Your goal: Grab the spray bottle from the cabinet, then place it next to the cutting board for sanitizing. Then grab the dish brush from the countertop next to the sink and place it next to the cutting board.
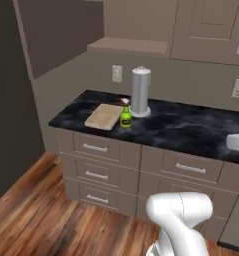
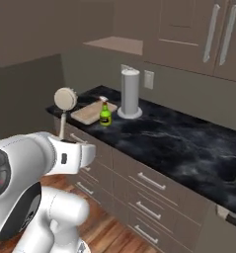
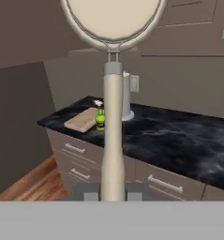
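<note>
My gripper point(image 3: 112, 193) is shut on the dish brush point(image 3: 113, 136), which stands upright with its round pale head point(image 3: 113, 16) on top. From the right base camera the gripper point(image 2: 66, 140) holds the brush point(image 2: 65, 101) in the air in front of the counter's left end, apart from the slab. The green spray bottle point(image 1: 125, 117) point(image 2: 105, 115) point(image 3: 100, 120) stands on the black countertop point(image 1: 186, 129) point(image 2: 178, 141), touching the right edge of the wooden cutting board point(image 1: 105, 116) point(image 2: 87, 112) point(image 3: 81, 120). Brown wall cabinets point(image 2: 188, 34) point(image 1: 211, 30) hang above, the left one's door open.
A tall grey paper-towel cylinder point(image 1: 140, 92) point(image 2: 130, 93) stands just behind the bottle. Brown drawers with bar handles point(image 1: 96, 148) point(image 2: 151, 182) run under the counter. A dark wall point(image 1: 11, 100) closes off the left side. Wood floor point(image 1: 36, 220) lies below.
</note>
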